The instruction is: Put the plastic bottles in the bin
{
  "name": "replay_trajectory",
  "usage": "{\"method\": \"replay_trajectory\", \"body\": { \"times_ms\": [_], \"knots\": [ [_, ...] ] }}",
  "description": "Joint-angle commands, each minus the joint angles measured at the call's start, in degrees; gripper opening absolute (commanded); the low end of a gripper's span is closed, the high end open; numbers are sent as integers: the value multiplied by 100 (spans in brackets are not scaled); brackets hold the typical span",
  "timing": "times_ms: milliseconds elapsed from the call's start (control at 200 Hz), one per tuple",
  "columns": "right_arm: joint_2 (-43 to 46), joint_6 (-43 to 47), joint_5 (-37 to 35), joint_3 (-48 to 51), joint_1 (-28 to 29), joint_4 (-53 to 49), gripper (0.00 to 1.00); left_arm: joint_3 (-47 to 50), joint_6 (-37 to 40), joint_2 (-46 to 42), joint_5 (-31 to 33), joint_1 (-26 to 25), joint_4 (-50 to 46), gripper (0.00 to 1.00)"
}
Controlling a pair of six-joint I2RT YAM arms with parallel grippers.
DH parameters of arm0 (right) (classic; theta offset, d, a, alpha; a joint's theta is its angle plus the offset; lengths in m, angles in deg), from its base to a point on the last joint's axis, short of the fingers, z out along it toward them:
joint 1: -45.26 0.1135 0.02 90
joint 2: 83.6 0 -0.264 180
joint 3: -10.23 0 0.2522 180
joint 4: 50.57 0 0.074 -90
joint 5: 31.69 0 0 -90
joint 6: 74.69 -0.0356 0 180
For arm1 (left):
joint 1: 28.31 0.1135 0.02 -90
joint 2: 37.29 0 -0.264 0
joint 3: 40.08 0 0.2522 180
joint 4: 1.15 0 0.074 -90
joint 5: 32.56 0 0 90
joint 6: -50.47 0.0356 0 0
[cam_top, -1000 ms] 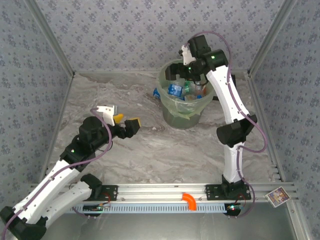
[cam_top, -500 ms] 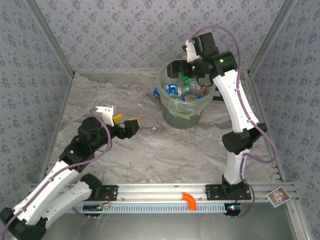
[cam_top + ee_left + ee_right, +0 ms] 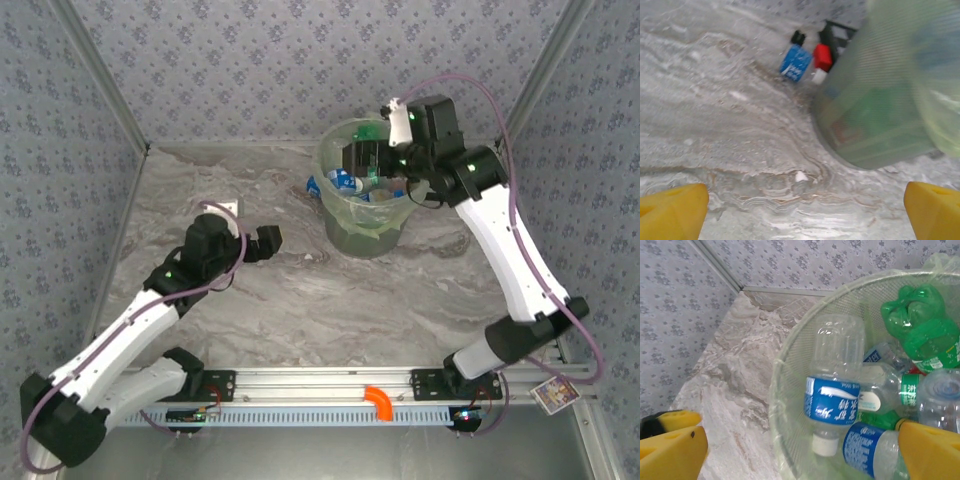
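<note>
- Left gripper, centre-left, wide and empty: sweep in low, jaws astride one bottle.
- Blue-labelled plastic bottle and red-orange white-capped bottle lie just beside the round translucent yellow-green plastic bin, upper centre.
- Right gripper, above the bin, wide and empty — keep it clear.

Grey marbled tabletop, floral-papered walls, orange curved piece on the front rail

1. From overhead we see bright, even, diffuse light. The bin throws only a faint, soft shadow on the table.
2. Our left wrist view is slightly soft in places. The bin's wall and the left gripper fingertips look hazy.
3. Our right wrist view is sharper. The bottles read crisply, with a mild sheen on the clear plastic.
</note>
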Motion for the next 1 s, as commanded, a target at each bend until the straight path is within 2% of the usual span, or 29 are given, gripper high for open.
{"method": "replay_trajectory", "body": {
  "times_ms": [0,175,380,610,835,995],
  "knots": [
    [577,-121,-228,530,76,588,100,-285,-463,412,4,250,229,99],
    [1373,-118,-355,1376,112,959,100,-846,-1297,1640,-350,679,421,92],
    [2019,-43,-518,1977,123,1150,100,-1566,-2135,3113,-216,773,800,88],
    [2378,124,-701,2226,99,1064,100,-2444,-3060,4642,-355,814,1186,86],
    [2640,196,-762,2424,85,1086,100,-3306,-3651,5807,-497,810,1620,86],
    [2674,214,-758,2483,75,1036,100,-4065,-3770,6466,-483,723,1644,86]
  ]
}}
